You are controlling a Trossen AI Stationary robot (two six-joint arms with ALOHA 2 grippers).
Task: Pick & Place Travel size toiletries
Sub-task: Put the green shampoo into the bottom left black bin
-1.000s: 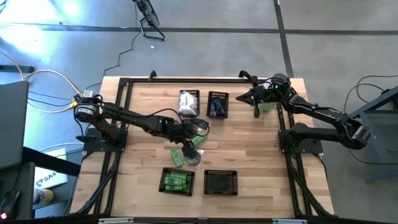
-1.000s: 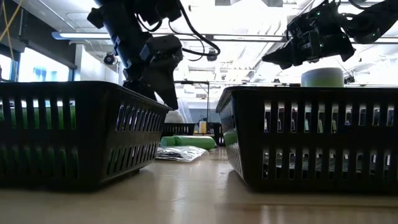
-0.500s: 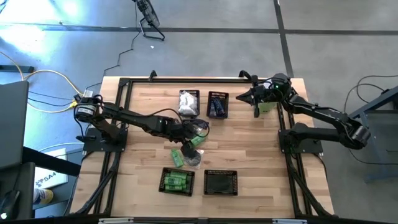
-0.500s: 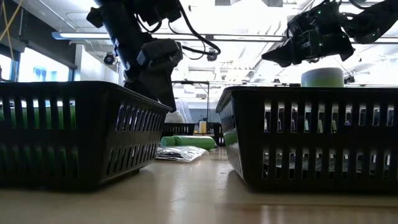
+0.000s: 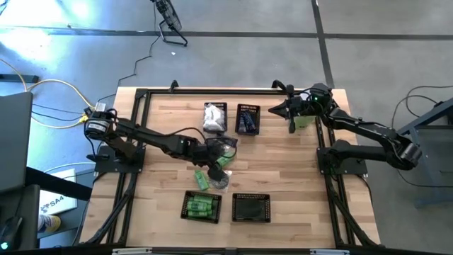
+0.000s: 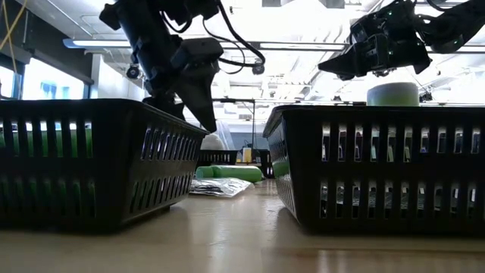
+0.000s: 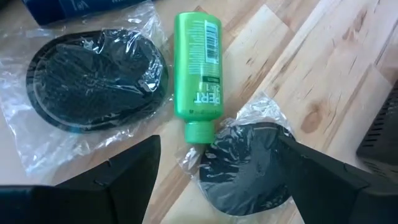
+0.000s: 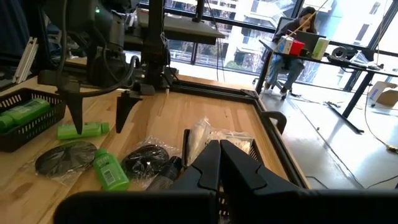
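Left end effector (image 7: 214,177) wide open, empty, over green bottle (image 7: 198,65) mid-worktop, discs at 9 and 5 o'clock; light, stiff, slick—best pinched across its label.

I see bare desk (image 5: 297,177) on the right half, an easy lane. Mid-desk is crowded: my left gripper (image 5: 211,157) hangs open over a green bottle (image 7: 198,71) flanked by two wrapped dark discs (image 7: 93,78). Near baskets (image 5: 251,207) block the front edge.
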